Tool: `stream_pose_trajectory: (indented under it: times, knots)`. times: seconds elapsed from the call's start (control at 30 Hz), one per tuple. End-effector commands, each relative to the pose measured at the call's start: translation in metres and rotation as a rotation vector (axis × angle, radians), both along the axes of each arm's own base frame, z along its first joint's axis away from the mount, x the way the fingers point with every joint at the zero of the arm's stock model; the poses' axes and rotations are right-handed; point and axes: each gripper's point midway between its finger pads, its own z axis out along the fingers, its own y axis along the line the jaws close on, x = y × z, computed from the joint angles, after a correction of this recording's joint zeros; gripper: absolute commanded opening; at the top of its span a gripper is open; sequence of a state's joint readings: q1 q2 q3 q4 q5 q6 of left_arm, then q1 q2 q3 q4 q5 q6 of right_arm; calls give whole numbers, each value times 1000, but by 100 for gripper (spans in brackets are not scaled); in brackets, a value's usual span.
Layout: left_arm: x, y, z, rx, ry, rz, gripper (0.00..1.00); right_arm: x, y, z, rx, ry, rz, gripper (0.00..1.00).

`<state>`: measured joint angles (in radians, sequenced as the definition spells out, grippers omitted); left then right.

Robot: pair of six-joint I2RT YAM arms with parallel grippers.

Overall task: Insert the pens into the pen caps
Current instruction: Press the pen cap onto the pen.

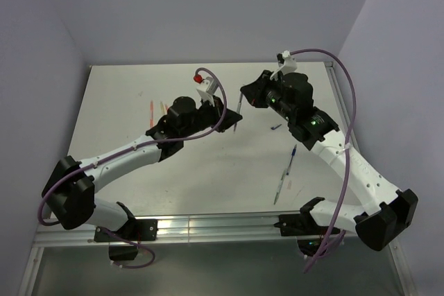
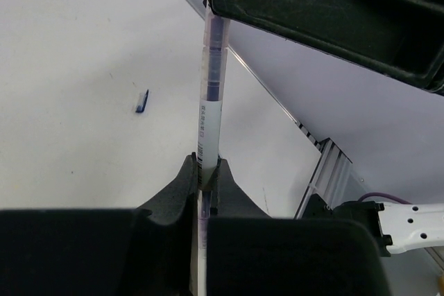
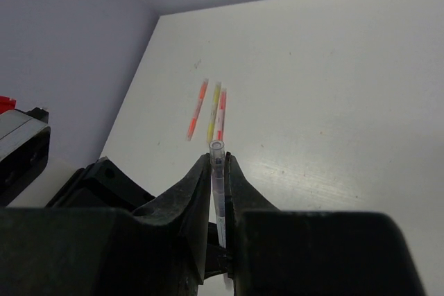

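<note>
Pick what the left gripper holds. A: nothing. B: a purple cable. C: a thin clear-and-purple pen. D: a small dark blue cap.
C: in the left wrist view the left gripper is closed on the upright pen, while the dark blue cap lies apart on the table.

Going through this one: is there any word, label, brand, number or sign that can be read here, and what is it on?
Small dark print along the pale barrel of the pen clamped in the left gripper: too small and blurred to read.
Nothing else in any view carries readable words, numbers or signs.
</note>
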<state>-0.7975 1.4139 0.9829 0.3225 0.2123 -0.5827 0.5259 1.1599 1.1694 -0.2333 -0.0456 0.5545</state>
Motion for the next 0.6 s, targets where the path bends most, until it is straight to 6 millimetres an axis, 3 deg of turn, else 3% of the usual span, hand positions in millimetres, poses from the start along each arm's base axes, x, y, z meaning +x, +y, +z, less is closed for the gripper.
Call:
stream_pose_trajectory:
  times: [0.0,0.3,0.57]
  knots:
    - [31,7,47,-92,-130,128,0,-27,17,26,30,-108,124,0]
    - [43,19,85,-111,-255,219,0,-46,25,20,11,-120,204,0]
    - [56,27,94,-71,-302,295,0,-54,28,7,-46,-72,216,0]
